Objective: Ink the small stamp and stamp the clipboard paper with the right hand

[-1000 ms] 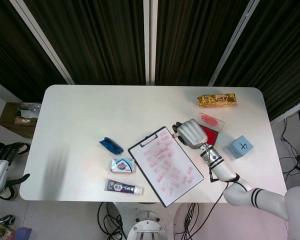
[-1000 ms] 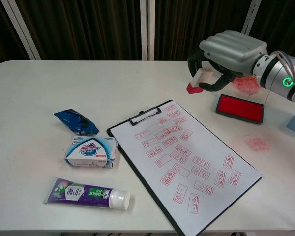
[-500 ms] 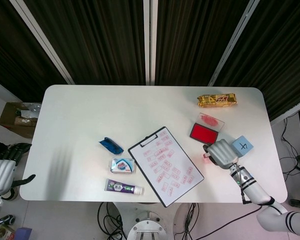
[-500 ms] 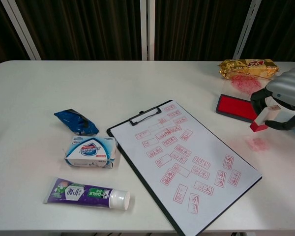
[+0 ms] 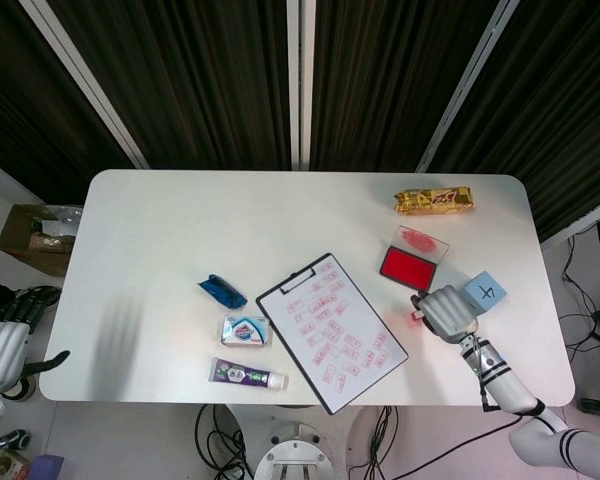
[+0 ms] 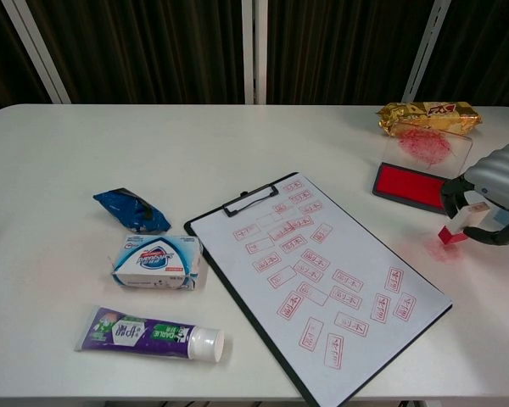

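While the right hand point(image 5: 448, 312) grips the small stamp point(image 5: 416, 316) in the head view, it sits over the table point(image 5: 180, 220) just beside the red ink pad point(image 5: 408, 266), off the clipboard's lower right edge. The clipboard paper point(image 5: 332, 330) is already covered with red stamp marks. Far from the ink pad, the left hand point(image 5: 2, 345) hangs off the table's edge, nothing in it, fingers loosely spread.

From the chest view, the right hand point(image 6: 490, 195) has its fingers clamped around the small stamp point(image 6: 455, 231), whose red face points down at a red smudge on the table, just beside the ink pad point(image 6: 412, 186). The clipboard paper point(image 6: 316, 267) lies near the pad, between it and the soap box point(image 6: 157, 261).

Judging by the many prints, stamping looks largely done; the stamp now seems about to be set down beside the pad.
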`<action>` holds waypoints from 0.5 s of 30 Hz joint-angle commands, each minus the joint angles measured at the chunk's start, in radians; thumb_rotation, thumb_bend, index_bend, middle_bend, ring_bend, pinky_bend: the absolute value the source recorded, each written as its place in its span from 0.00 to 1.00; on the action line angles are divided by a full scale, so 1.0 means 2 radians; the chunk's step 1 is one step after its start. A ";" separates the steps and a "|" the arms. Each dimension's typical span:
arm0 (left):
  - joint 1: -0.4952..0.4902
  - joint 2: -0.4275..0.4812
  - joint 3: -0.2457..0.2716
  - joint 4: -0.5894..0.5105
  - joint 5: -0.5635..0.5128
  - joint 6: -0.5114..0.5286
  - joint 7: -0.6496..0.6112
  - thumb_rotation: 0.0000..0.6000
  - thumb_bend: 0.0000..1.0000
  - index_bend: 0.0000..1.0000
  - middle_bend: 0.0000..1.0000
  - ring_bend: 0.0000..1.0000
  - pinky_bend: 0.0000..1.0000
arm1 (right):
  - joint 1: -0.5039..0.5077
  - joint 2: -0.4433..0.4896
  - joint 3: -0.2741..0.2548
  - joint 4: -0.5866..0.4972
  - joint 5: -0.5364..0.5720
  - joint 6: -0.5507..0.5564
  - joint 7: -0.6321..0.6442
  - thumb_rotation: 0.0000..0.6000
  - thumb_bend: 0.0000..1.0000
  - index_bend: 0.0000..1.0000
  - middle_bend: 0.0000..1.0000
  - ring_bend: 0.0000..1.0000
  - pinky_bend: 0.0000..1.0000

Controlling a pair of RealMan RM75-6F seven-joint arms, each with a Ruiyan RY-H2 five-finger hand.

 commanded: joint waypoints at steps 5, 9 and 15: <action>0.000 -0.001 0.000 0.003 -0.001 -0.001 -0.003 1.00 0.00 0.17 0.16 0.16 0.25 | 0.000 -0.012 0.002 0.017 -0.005 -0.008 0.007 1.00 0.36 0.91 0.76 0.75 0.90; -0.001 -0.002 -0.001 0.004 -0.002 -0.002 -0.004 1.00 0.00 0.17 0.16 0.16 0.25 | -0.001 -0.013 0.004 0.020 -0.008 -0.008 0.012 1.00 0.35 0.87 0.74 0.75 0.90; -0.001 -0.003 0.000 0.005 -0.002 -0.003 -0.004 1.00 0.00 0.17 0.17 0.16 0.25 | -0.001 -0.012 0.004 0.020 -0.009 -0.015 0.013 1.00 0.33 0.81 0.69 0.75 0.90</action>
